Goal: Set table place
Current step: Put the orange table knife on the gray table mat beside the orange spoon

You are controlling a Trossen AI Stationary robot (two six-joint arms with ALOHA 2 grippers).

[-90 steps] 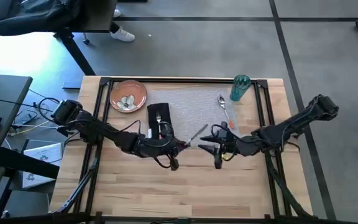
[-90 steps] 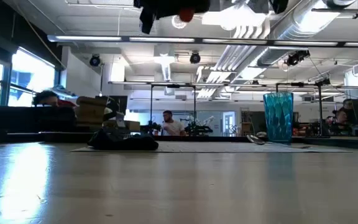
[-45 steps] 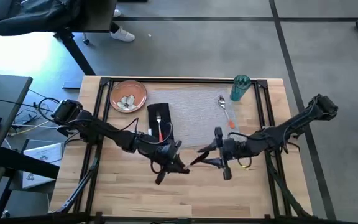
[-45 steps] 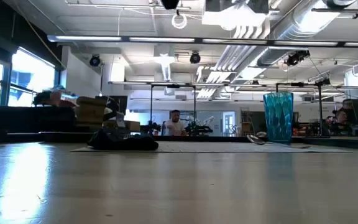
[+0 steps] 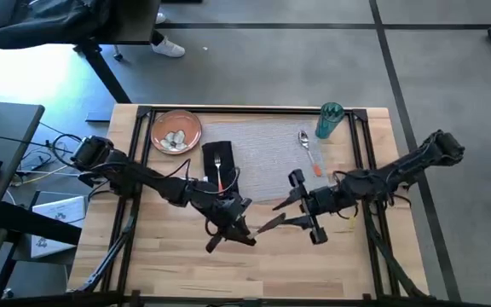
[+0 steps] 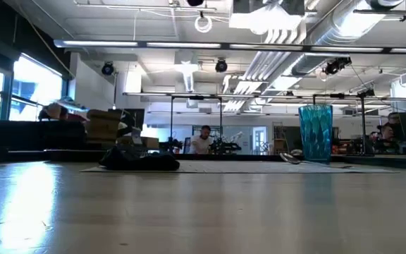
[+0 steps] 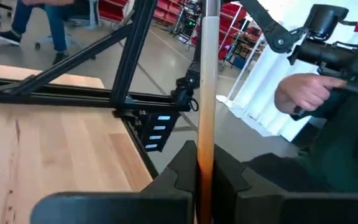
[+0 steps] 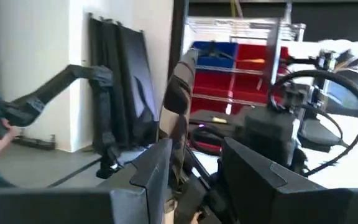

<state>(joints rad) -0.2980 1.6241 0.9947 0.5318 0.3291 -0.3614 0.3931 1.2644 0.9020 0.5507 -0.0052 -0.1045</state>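
Orange-handled knife (image 7: 205, 124) in L hand (image 7: 199, 180)

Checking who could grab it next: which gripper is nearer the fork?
Left. The left gripper sits just in front of the fork; the right gripper is farther off, to its right.

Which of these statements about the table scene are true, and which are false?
1. The teal cup stands at a far corner of the placemat. True.
2. The plate sits centred on the placemat. False: it sits beside the mat, off its left end.
3. The fork lies on the black napkin. True.
4. The spoon lies in the plate. False: it lies on the placemat near the cup.
5. The left gripper clamps the knife. True.
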